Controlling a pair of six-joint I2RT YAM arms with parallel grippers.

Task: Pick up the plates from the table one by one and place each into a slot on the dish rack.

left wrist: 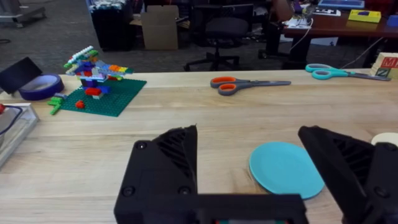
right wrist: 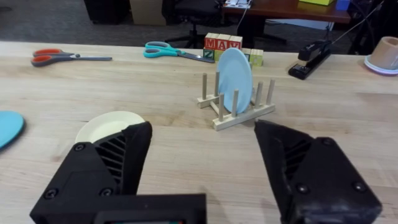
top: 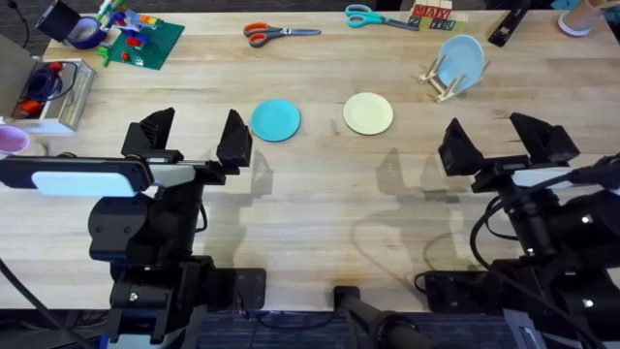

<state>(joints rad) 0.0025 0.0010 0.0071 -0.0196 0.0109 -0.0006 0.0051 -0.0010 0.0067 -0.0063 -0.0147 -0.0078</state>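
Both grippers — left point(top: 192, 138) and right point(top: 497, 139) — hang with jaws spread, holding nothing. The teal plate point(top: 275, 120) and cream plate point(top: 368, 113) lie flat on the table point(top: 320, 194); the dish rack point(top: 444, 82) holds a sky-blue plate point(top: 460, 60) — orange scissors point(top: 279, 33) lie beyond.

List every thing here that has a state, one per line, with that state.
teal-blue plate: flat on the table, not racked.
cream-yellow plate: flat on the table, not racked.
sky-blue plate: upright in a slot.
dish rack: holds one plate, other slots free.
left gripper: open, empty.
right gripper: open, empty.
orange scissors: closed.
teal scissors: closed.
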